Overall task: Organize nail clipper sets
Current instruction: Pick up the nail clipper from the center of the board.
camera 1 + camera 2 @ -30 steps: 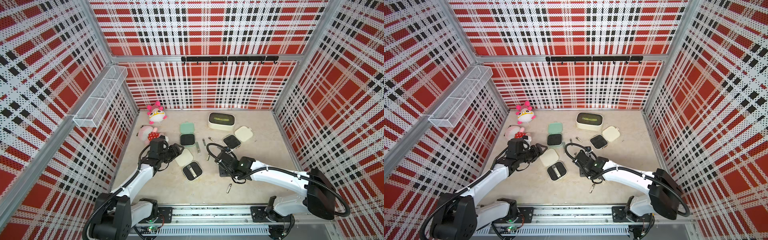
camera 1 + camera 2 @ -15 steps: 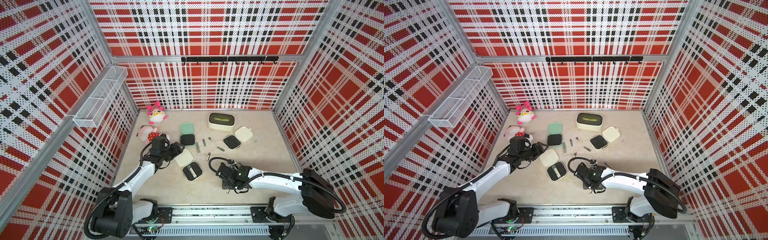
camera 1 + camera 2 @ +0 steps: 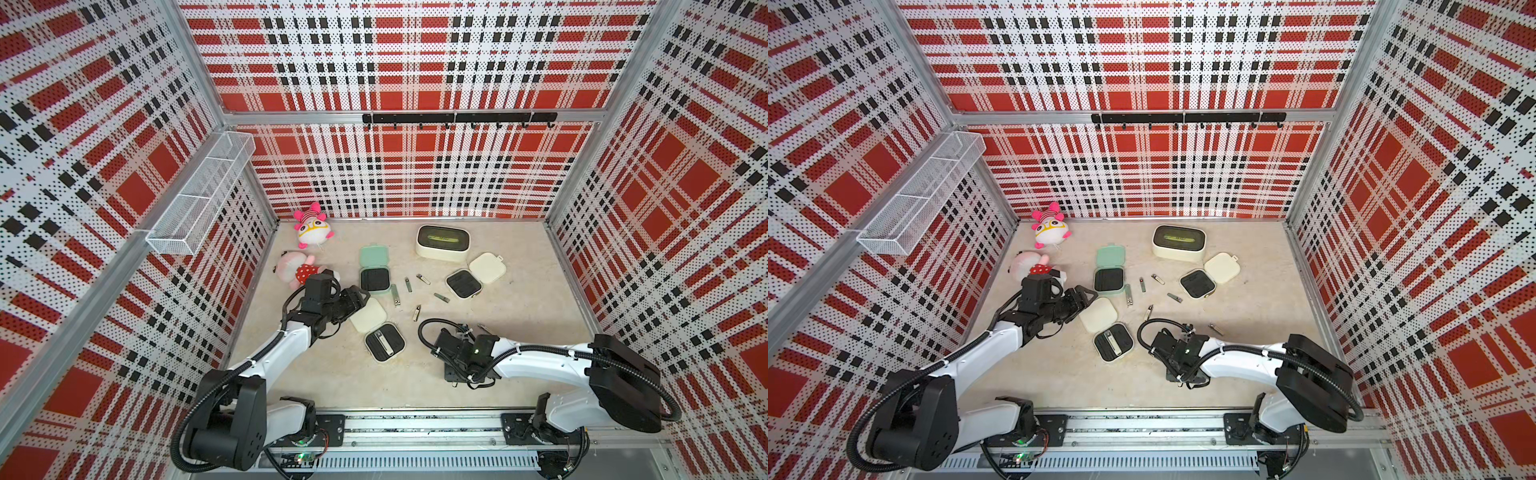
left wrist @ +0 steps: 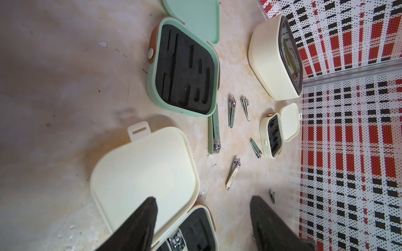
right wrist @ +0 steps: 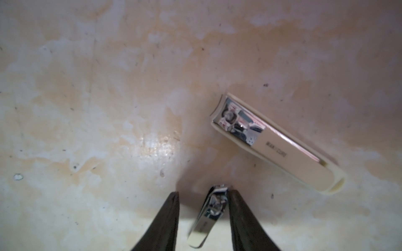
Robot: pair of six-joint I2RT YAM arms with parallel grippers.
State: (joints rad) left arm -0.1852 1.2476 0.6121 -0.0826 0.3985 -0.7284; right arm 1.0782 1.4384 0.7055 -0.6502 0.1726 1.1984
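Mint case (image 3: 375, 279): lies open on the table (image 3: 332, 382) with its lid folded back toward the far wall. The left wrist view (image 4: 187, 71) shows every slot of the black insert empty.
Near cream case (image 3: 385, 342): open, with one silver tool seated in its insert and its lid lying flat beside the left gripper.
Far cream case (image 3: 464, 283): open, just beside the larger cream box (image 3: 442, 242). Its insert looks empty, though it is small in every view.
Loose clippers (image 3: 416, 312): several lie scattered on the table between the three cases.
Left gripper (image 4: 203, 206): jaws moderately wide with nothing between them. It is above the edge of the near cream case's lid, not touching it.
Right gripper (image 5: 204, 194): jaws narrow, straddling a small silver clipper (image 5: 212, 210). One finger (image 5: 237, 208) lies against the clipper, and a gap shows on the other side.
Right wrist view only: a cream-bodied clipper (image 5: 280, 143) lies flat on the table near the fingertips. In both top views the arm covers this spot.
Top views only: the near cream case between the two arms.
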